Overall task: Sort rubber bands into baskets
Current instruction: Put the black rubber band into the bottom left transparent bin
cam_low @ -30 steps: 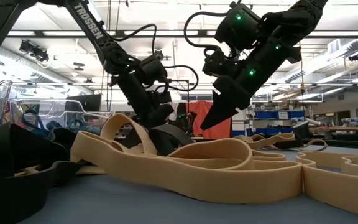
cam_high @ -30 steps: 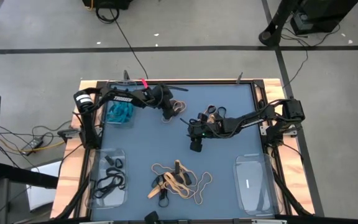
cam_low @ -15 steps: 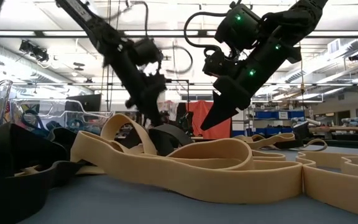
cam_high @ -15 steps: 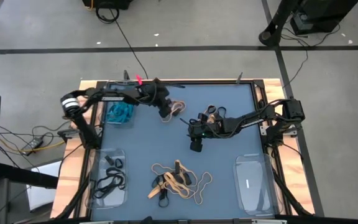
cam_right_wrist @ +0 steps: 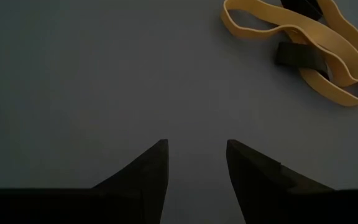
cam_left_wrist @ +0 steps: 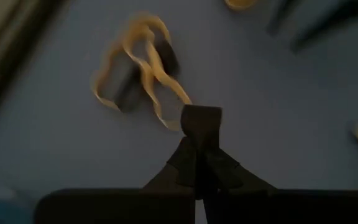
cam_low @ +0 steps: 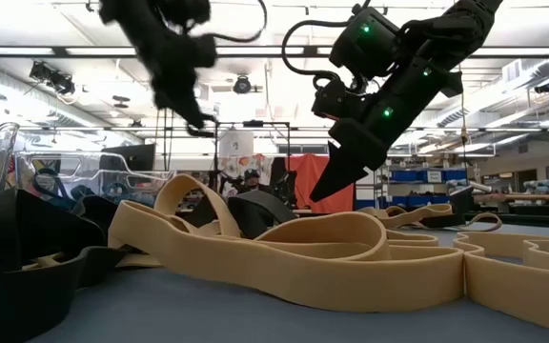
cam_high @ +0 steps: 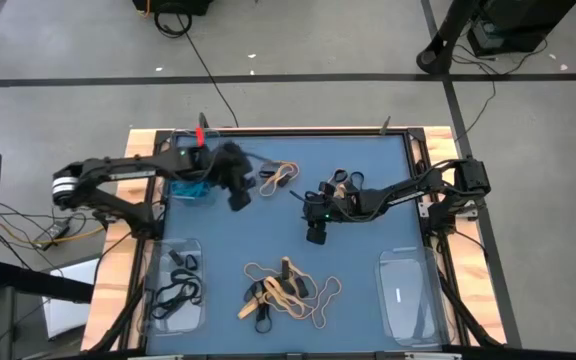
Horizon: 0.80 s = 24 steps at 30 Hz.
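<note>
Inspector: Progress, from above?

Operator: I count teal rubber bands (cam_high: 192,181) in one far basket (cam_high: 194,192) and black bands (cam_high: 175,292) in a near one; the tan pile (cam_high: 286,291) is still loose on the worktop (cam_high: 368,245).

Inspector: The hands?

Operator: In its wrist view, my left hand (cam_left_wrist: 201,138) is clenched on a black band (cam_left_wrist: 202,122), lifted beside the teal basket. My right hand (cam_right_wrist: 197,158) hovers, released, mid-worktop.
</note>
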Tool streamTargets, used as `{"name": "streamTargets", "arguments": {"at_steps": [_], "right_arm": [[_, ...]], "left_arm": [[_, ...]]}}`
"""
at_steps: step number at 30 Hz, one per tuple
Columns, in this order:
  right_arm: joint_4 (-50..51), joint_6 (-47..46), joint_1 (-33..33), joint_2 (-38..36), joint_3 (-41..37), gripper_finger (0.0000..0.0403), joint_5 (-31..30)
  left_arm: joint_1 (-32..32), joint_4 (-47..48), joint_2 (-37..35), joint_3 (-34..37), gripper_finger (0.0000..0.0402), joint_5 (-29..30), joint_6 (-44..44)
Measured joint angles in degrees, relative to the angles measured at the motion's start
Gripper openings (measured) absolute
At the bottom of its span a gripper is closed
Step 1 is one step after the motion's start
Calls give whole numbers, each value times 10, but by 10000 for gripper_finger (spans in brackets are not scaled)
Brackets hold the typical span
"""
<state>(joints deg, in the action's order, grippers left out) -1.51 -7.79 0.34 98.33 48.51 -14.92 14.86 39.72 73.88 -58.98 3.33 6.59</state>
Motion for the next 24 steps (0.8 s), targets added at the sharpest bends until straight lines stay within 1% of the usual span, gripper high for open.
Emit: {"name": "streamTargets", "arguments": {"at_steps": [6, 10, 14, 19, 24], "right_arm": [[-1, 0, 0, 0, 0, 174, 0], [-3, -2, 0, 0, 0, 174, 0], [-8, -2, 0, 0, 0, 174, 0], [-10, -2, 0, 0, 0, 174, 0], [-10, -2, 0, 0, 0, 174, 0]], "left_arm": [[-97, 141, -45, 0, 9, -1, 77], [-154, 195, -60, 0, 9, -1, 136], [-207, 229, -62, 0, 9, -4, 195], [-268, 272, -61, 0, 9, -30, 264], [-329, 293, -61, 0, 9, -54, 342]]}}
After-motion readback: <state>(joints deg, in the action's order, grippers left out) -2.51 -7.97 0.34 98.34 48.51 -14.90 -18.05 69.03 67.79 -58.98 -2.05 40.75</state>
